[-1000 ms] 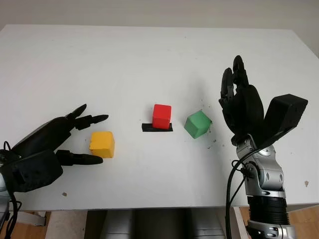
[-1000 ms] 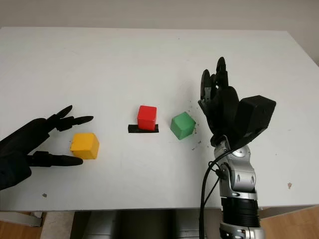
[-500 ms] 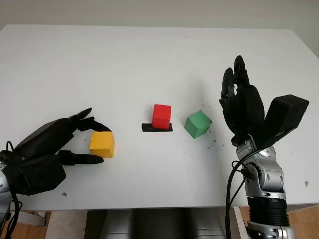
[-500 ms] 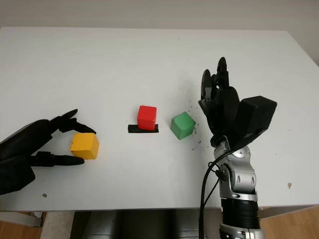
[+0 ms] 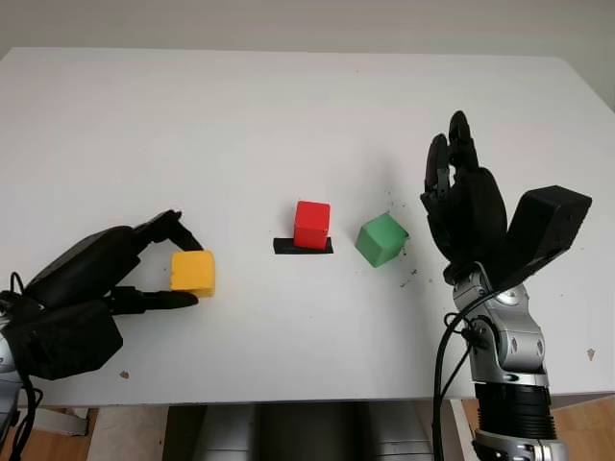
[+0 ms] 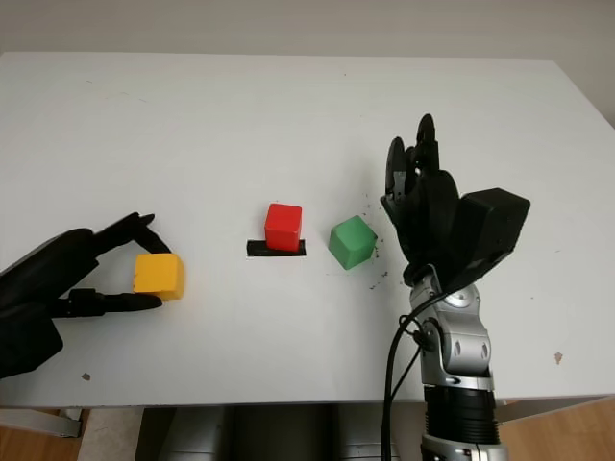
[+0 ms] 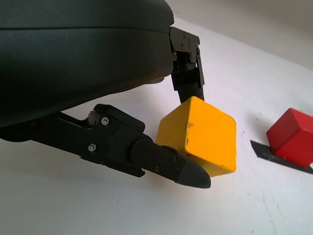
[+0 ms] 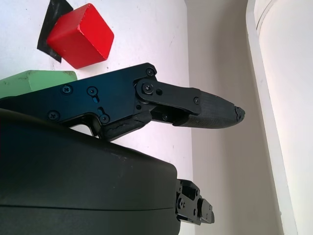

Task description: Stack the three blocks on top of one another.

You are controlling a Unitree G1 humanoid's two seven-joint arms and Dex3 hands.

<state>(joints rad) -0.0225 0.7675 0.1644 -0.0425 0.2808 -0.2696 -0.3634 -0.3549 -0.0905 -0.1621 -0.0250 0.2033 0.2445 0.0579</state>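
Left hand point(image 5: 144, 274): closed on the yellow block point(image 5: 193, 273) at the near left of the white table point(image 5: 288, 115), one finger on the far face, one along the near lower edge. From the left wrist view the block looks tipped up on an edge, though you can't be sure it has left the surface.

Right hand point(image 5: 461, 206): open, held level above the table, just right of the green block point(image 5: 381, 239), holding nothing.

Risks for you:
- The grip sits on few contact points near the block's edges; the yellow block could pivot or slip out on the lift.
- The red block point(image 5: 311, 224) stands on a black tape strip point(image 5: 303, 247), with the green block near it; a careless carry could knock either.
- Setting down off-centre would topple the stack.

Materials:
- Three small cubes with softly rounded edges, matte and slightly scuffed, likely foam or painted wood.
- Table smooth, with dark specks around the green block.
- Fingers hard black plastic, tapered tips.
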